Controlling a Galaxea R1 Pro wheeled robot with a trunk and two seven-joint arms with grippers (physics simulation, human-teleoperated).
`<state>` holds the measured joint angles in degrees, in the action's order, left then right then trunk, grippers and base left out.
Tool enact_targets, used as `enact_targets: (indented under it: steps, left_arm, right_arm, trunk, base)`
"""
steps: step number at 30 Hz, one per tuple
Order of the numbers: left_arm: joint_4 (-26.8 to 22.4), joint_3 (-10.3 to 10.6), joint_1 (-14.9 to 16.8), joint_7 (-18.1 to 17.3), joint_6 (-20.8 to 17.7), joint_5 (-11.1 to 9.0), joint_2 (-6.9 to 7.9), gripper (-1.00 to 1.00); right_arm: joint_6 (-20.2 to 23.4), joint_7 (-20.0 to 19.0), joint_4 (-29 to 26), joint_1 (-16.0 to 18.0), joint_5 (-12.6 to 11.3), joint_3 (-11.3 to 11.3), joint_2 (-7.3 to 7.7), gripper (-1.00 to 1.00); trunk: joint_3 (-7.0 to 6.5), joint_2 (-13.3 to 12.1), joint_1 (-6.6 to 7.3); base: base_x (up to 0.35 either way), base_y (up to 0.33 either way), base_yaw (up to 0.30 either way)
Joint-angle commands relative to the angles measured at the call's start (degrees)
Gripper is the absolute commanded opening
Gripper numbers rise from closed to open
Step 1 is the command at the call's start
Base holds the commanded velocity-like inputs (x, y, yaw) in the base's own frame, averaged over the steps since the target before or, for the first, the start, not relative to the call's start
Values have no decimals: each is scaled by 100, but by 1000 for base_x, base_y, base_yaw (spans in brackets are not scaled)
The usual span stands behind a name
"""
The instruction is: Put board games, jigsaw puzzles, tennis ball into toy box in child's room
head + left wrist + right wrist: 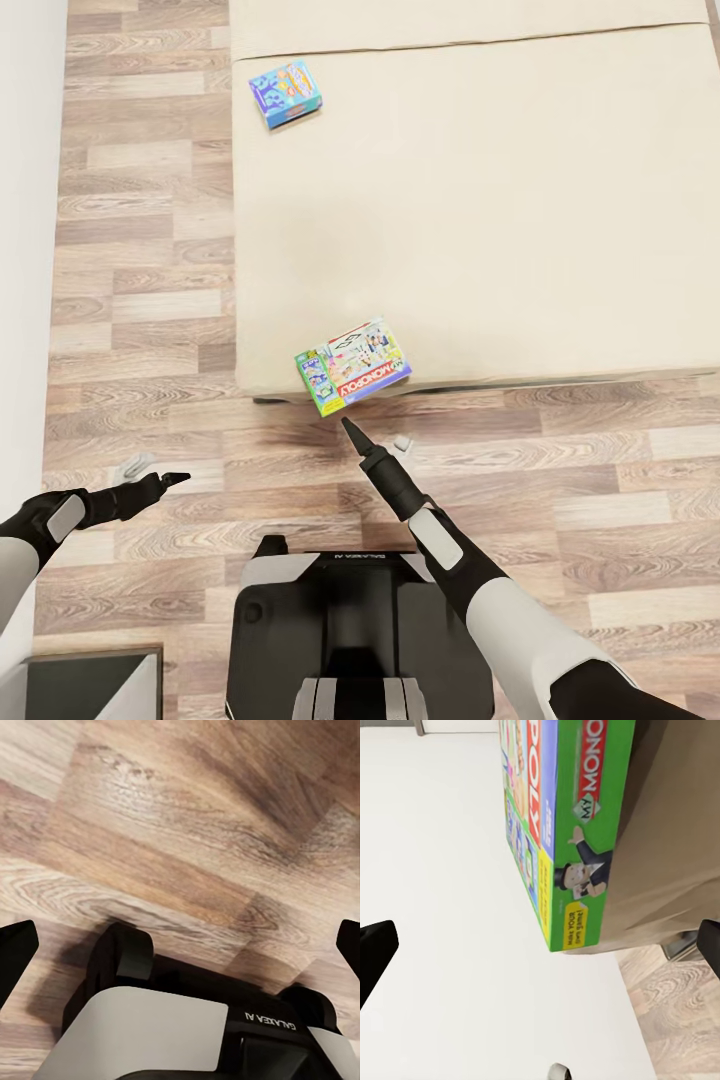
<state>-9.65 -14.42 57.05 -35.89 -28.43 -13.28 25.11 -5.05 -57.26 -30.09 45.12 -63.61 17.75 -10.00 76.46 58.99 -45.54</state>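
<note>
A: Where are the board games?

B: Both lie on the bed [520, 200], on its cream mattress. The Monopoly box [353, 366] sits at the near edge, one green corner jutting out over the wood-plank floor [150, 300]. The light blue game box [288, 92] lies well apart from it, near the bed's far left side.

A: And the right tool?

B: The right tool [352, 428] points up at the Monopoly box from just below the overhanging corner, close but not touching. From the head view it looks like one narrow dark point. In the right wrist view the green side of the box [585, 832], with the top-hatted man printed on it, stands straight ahead between two dark fingertips [375, 952] at opposite edges, so its jaws are spread wide with nothing in them.

A: The left one?

B: The left tool [170, 482] hovers over the floor, well left of the bed. Its wrist view shows dark fingertips [15, 952] far apart at the picture's edges, released, with floor planks and the robot's dark base [195, 1020] between them.

A: Anything else?

B: Two small grey bits are parts of the robot's own grippers, one [135, 465] near the left tool, one [403, 442] beside the right.
</note>
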Motion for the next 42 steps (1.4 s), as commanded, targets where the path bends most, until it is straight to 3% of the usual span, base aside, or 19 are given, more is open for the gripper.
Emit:
enact_targets:
  steps: [1, 24, 38, 42]
  left_arm:
    - [-2, 1, 0, -3, -48, -46, 3, 100]
    - [-2, 1, 1, -13, -49, -35, 3, 100]
    - [-2, -3, 0, -15, -49, -50, 3, 100]
    - [-2, -7, 0, -15, -52, -51, 3, 100]
  right_arm:
    - [-52, -10, 11, 5, -27, 26, 0, 100]
    - [-49, -14, 11, 5, -28, 22, 0, 100]
    - [-49, -14, 11, 5, -28, 26, 0, 100]
    - [-49, -14, 11, 5, -26, 27, 0, 100]
  trunk:
    - [2, 3, -1]
    - [2, 3, -1]
    - [253, 564, -308]
    - [253, 564, -308]
  base:
    - [0, 0, 0]
    - [34, 39, 0]
    - [0, 0, 0]
    - [0, 0, 0]
